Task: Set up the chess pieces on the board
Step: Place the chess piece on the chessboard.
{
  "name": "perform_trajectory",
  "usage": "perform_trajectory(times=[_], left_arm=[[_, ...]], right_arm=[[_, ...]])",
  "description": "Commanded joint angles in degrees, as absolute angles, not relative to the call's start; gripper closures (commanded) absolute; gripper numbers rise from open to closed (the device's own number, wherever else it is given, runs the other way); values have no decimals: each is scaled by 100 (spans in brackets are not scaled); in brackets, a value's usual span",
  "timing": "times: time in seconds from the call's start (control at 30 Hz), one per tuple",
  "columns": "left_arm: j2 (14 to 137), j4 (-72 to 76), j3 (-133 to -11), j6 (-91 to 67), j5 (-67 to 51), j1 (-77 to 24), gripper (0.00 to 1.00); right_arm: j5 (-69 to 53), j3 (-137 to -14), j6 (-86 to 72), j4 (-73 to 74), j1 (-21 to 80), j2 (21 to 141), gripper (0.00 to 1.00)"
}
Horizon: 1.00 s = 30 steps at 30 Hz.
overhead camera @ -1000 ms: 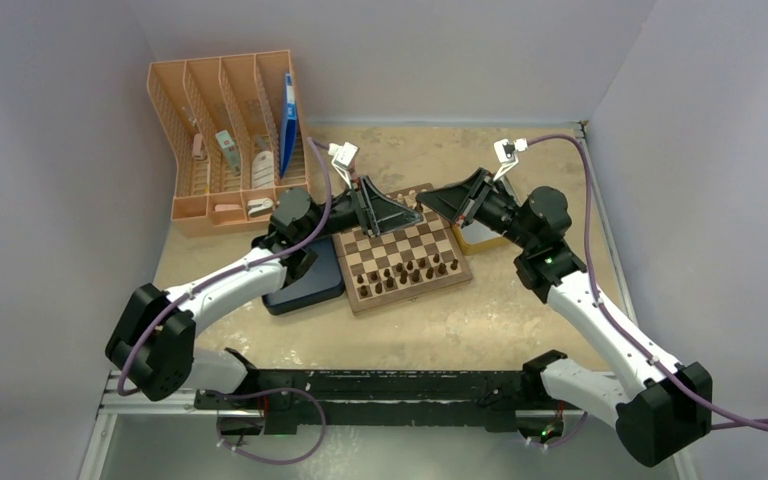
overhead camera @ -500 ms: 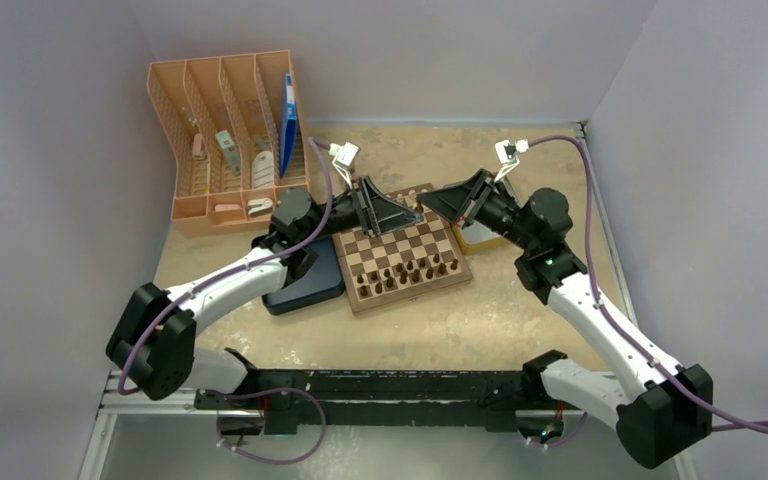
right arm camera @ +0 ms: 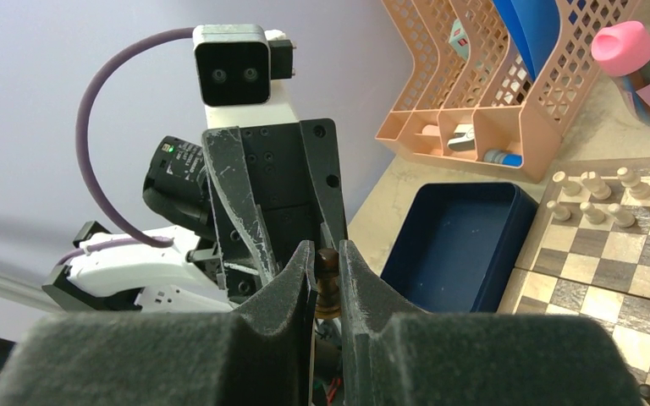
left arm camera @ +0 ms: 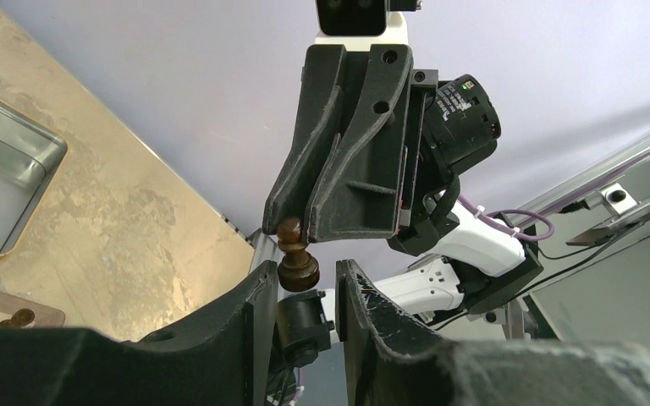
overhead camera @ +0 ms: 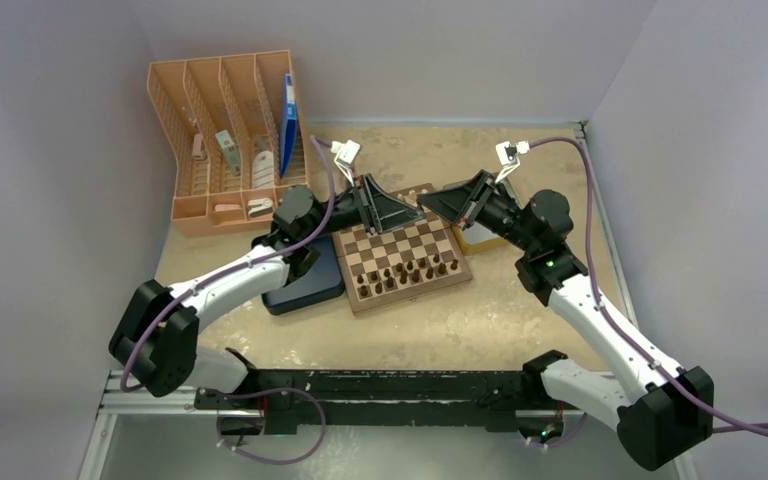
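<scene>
The board (overhead camera: 405,255) lies mid-table with dark chess pieces (overhead camera: 405,272) standing on its near rows. My right gripper (right arm camera: 327,258) is shut on the head of a dark brown pawn (right arm camera: 327,288) and holds it in the air over the board's far edge (overhead camera: 430,203). My left gripper (left arm camera: 305,283) meets it tip to tip (overhead camera: 412,212). Its jaws are open, and the pawn's base (left arm camera: 298,269) sits at their tips, close against the left finger with a gap to the right one. Cream pieces (right arm camera: 618,199) stand on the board's far rows.
A dark blue box (overhead camera: 305,285) lies left of the board, under the left arm. A peach file organiser (overhead camera: 230,140) stands at the back left, with a pink-capped bottle (right arm camera: 635,72) near it. A metal tin (overhead camera: 475,237) sits right of the board.
The left arm has shifted slightly. The two grippers stay tip to tip over the board's far edge, with the pawn in the right one.
</scene>
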State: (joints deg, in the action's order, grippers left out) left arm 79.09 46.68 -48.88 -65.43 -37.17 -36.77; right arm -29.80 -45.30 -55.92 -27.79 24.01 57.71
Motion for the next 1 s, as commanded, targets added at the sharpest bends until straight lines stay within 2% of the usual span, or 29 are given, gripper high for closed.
perform_trajectory(times=[0.0, 0.33, 0.43, 0.57, 0.67, 0.97], left_arm=[[7974, 5083, -5236, -6540, -3678, -3684, 70], [7889, 4895, -5173, -6191, -3870, -3683, 92], [7687, 4432, -5145, -5604, -3938, -3684, 100], [7216, 3254, -5171, -3957, -3856, -3681, 100], [6882, 2206, -5232, -2706, -3505, -3687, 100], [6331, 473, -5269, -83, -3146, -3693, 99]], right_arm=[[-3135, -4545, -5634, -3168, 2430, 5675, 90], [-3130, -4604, -5422, -3032, 2425, 5724, 89], [-3407, -4807, -4942, -2501, 2419, 5771, 84], [-3328, -5259, -4181, -1508, 2417, 5687, 73], [-2992, -5610, -3726, -764, 2421, 5647, 68], [-2602, -6599, -2734, 996, 2419, 5909, 69]])
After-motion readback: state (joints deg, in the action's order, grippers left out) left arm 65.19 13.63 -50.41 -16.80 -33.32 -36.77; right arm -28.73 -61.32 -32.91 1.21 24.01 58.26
